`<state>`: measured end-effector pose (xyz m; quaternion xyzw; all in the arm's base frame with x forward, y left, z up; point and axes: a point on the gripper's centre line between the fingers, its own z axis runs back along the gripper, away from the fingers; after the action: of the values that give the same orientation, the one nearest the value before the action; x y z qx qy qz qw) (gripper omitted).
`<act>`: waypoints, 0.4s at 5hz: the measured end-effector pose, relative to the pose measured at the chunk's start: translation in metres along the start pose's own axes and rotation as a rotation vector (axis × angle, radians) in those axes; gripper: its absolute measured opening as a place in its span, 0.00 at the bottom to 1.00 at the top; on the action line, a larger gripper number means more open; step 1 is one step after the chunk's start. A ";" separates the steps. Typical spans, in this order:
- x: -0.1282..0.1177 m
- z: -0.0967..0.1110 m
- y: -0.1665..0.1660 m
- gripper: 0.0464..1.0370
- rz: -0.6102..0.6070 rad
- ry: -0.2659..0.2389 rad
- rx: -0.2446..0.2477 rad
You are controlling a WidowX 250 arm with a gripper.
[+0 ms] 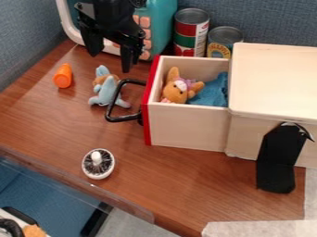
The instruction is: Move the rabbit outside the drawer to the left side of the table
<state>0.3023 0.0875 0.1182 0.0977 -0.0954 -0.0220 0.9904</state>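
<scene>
On the brown counter [180, 178], a blue plush rabbit [108, 88] is placed between an orange cylinder [62, 76] and a wooden drawer box [272, 78]; a round white object [98, 164] is set nearer, two cans [191, 32] farther right.

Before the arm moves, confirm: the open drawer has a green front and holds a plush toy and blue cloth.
The front is red, not green, in the camera view; the open drawer does hold a plush toy and blue cloth.
</scene>
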 end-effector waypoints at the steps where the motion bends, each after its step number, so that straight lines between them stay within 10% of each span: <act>1: -0.002 -0.009 -0.003 0.96 0.000 0.032 -0.011; 2: 0.011 -0.006 -0.028 0.96 -0.056 0.021 -0.035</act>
<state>0.3137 0.0607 0.1093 0.0832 -0.0818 -0.0504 0.9919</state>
